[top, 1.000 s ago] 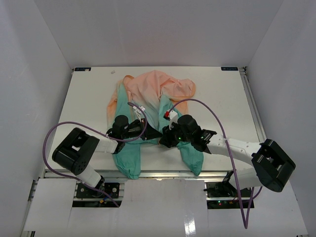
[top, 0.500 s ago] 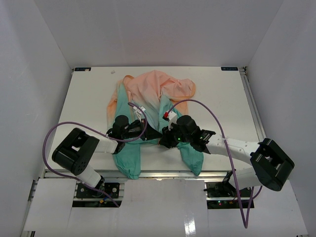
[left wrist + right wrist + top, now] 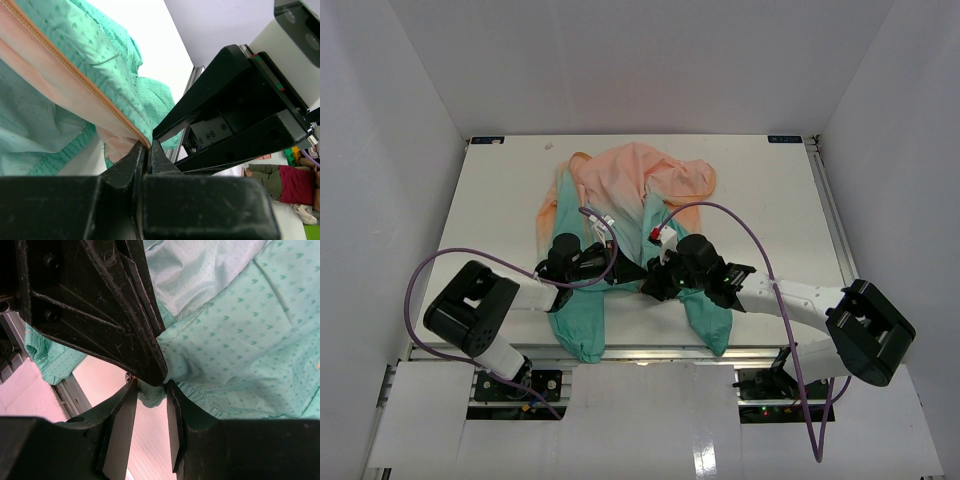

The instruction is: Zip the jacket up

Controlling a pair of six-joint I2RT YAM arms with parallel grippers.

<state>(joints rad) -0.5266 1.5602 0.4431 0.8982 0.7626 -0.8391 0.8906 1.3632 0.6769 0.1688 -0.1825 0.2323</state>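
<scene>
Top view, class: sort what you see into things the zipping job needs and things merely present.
Job:
jacket
left gripper, shut on the jacket's zipper edge
right gripper, around the jacket's hem

Merely present:
table
purple cables

Looked down from above and behind the arm bases over the whole table (image 3: 500,190). Sat pressed close on each wrist, facing along the fingers (opposite ways), both sharing the jacket (image 3: 620,185) hem (image 3: 142,140) (image 3: 150,395).

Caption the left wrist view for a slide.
Left pincer shut on the jacket at its zipper's lower end, right pincer alongside.
</scene>
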